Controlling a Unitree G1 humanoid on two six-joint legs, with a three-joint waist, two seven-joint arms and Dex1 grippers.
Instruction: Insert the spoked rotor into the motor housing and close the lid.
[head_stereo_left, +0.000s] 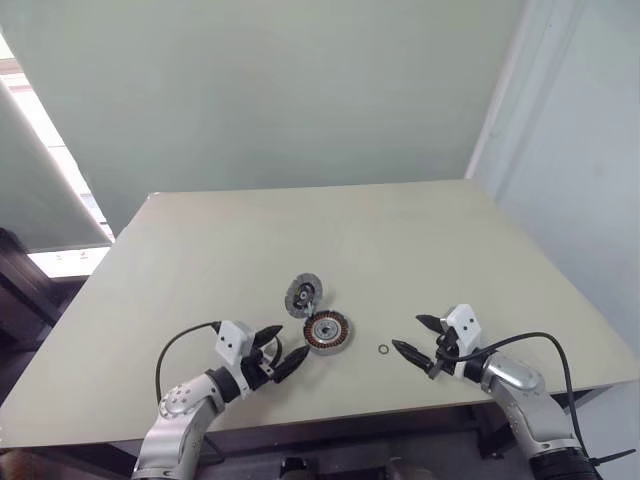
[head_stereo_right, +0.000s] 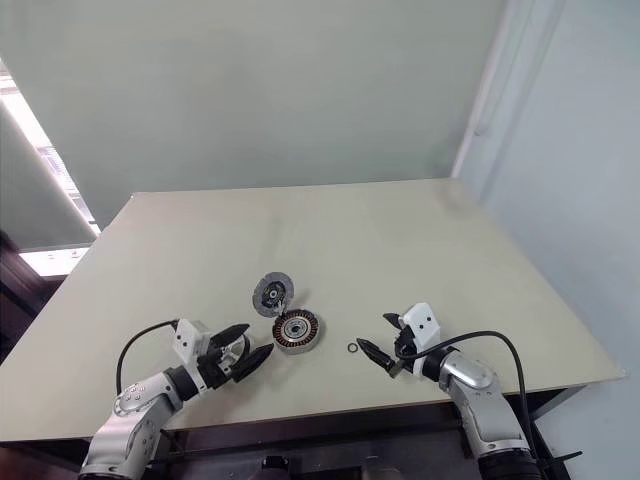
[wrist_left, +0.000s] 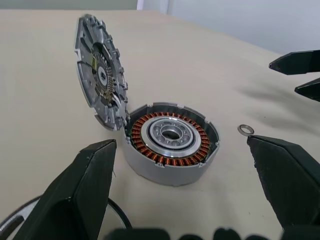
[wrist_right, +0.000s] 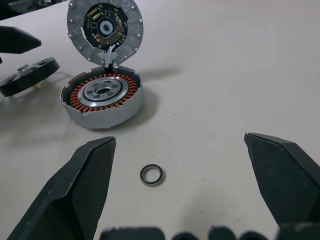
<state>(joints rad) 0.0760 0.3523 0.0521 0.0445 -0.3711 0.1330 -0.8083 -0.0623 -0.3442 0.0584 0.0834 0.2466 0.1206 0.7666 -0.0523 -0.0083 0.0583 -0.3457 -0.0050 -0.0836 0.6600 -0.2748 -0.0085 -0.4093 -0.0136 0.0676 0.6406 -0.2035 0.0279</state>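
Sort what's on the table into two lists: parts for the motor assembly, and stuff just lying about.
For the job:
- spoked rotor, flat on the table by the left gripper
- motor housing, windings exposed
- lid, standing open at the housing's edge

Lying about:
- small dark ring, near the right gripper

**No readable text**

No lettering, label, brand, number or sign can be read anywhere. The lid (wrist_right: 105, 30) stands open and shows a circuit board with gold-coloured pads on its inner face, but any marks on it are too small to read. The housing (wrist_left: 171, 141), with its copper windings, bears no legible marking. The table (head_stereo_left: 400, 240) and the wall behind it are plain.
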